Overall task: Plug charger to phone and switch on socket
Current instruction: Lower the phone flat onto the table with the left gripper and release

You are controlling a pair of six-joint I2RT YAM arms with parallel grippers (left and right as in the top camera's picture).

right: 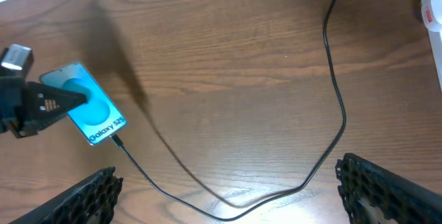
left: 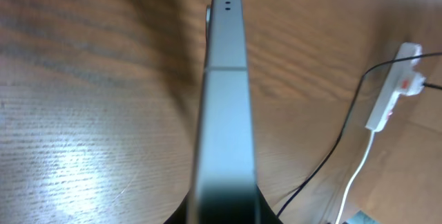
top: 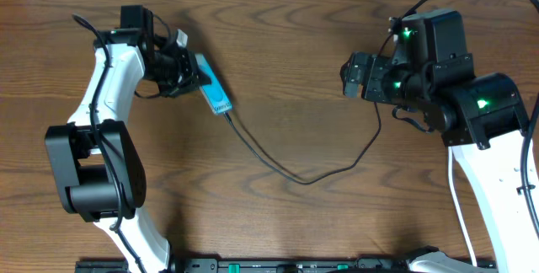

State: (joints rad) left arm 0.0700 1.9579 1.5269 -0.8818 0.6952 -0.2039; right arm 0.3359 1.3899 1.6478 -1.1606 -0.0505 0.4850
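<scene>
Tabletop point(top: 278, 29): brown wood grain.

Left arm point(top: 109, 96): white and black, reaching toward the middle of the table.

Right arm point(top: 472, 113): black and white, over the right side of the table.

Right gripper point(right: 226, 169): fingers spread wide, holding nothing, above the right side of the table.

Left gripper point(top: 192, 72): pinching the phone by the middle of its long side.

Socket point(left: 390, 92): white strip with red markings, flat on the wood toward the right edge, white cord trailing from it.

Phone point(right: 93, 110): blue-teal screen, "Galaxy S25" label, a little left of the table's middle, held on a slant in the left gripper.

Charger point(top: 307, 181): thin black cable, looping across the middle of the table toward the right side. Its tip meets the phone's lower end; whether it is fully seated cannot be told.
</scene>
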